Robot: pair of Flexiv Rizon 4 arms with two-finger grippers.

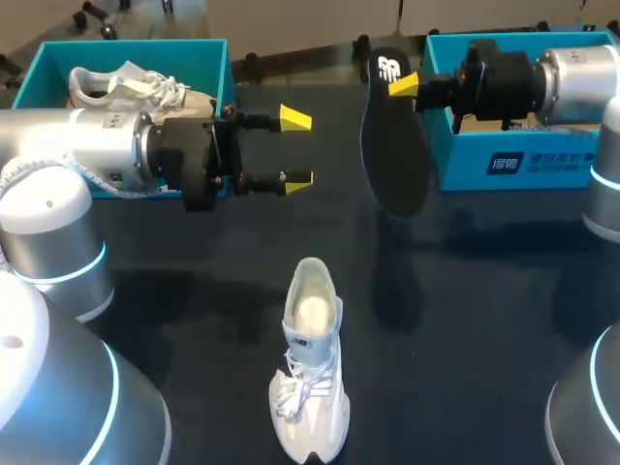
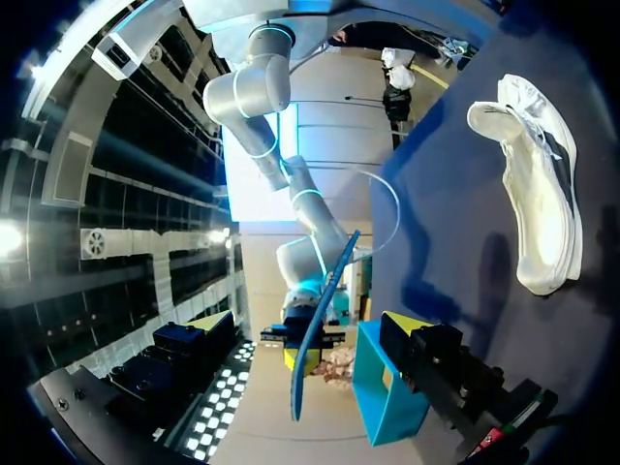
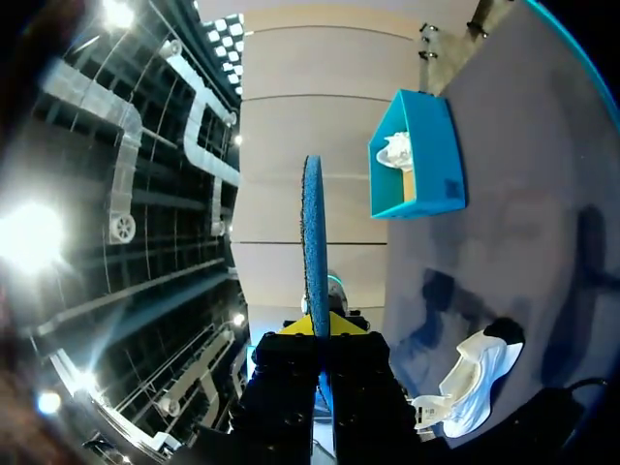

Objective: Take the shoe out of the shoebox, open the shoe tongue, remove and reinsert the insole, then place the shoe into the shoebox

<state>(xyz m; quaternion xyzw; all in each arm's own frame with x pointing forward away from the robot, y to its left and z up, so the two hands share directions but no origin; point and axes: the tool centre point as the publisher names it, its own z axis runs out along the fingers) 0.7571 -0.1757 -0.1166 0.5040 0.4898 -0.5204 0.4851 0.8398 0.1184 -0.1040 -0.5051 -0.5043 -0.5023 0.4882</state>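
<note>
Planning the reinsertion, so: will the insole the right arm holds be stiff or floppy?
Likely semi-stiff: gripped at one end by the right pincer, the insole extends nearly straight, bowing slightly. It looks thin, so probably light and bendable when pushed into the shoe.

We are in a robotics lab: a silver left robot arm (image 1: 87, 145) and its right twin (image 1: 581, 82), joints ringed in blue light, flank a dark bench (image 1: 465, 320) bearing teal cardboard shoeboxes (image 1: 208, 63).

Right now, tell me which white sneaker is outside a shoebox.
The white lace-up sneaker alone on the dark table; the other white sneaker lies inside the teal cardboard shoebox.
</note>
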